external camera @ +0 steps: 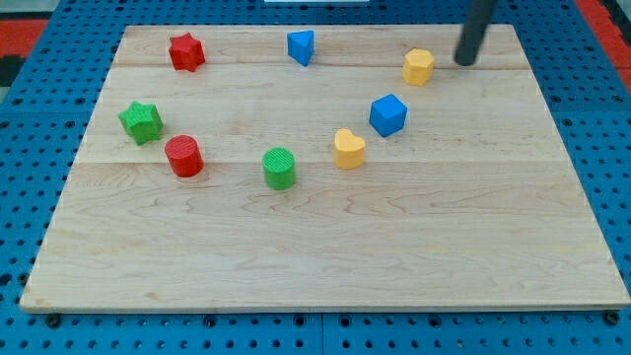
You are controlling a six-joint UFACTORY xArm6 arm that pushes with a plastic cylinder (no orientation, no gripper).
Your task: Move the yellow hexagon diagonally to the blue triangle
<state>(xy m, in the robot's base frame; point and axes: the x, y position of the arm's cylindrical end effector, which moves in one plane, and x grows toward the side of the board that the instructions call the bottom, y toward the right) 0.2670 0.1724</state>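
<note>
although the rod comes in from the view's top edge and its upper length is cut off there, my tip point(463, 61) shows clearly, moving near the far right corner of the tabletop point(325, 256). there is no hand on this arm, only the rod, so nothing opens, closes or grips. the tabletop's near edge and corners sit just inside the frame, and the blue pegboard point(30, 59) around it runs out of view on every side.

my tip is just to the view's right of the yellow hexagon point(418, 66), slightly higher in the view, with a narrow gap between them; they do not touch. the blue triangle point(301, 46) lies well to the view's left of the hexagon, a little nearer the top edge; its exact shape is hard to read at this angle.

eight blocks in all, each apart from the others. two yellow: the hexagon and a yellow heart point(349, 149). two blue: the triangle and a blue cube point(388, 114), just up and right of the heart. two red: a red star point(185, 51) near the top left and a red cylinder point(183, 157). two green: a green star point(141, 121) up and left of the red cylinder, and a green cylinder point(280, 168) between the red cylinder and the heart.
</note>
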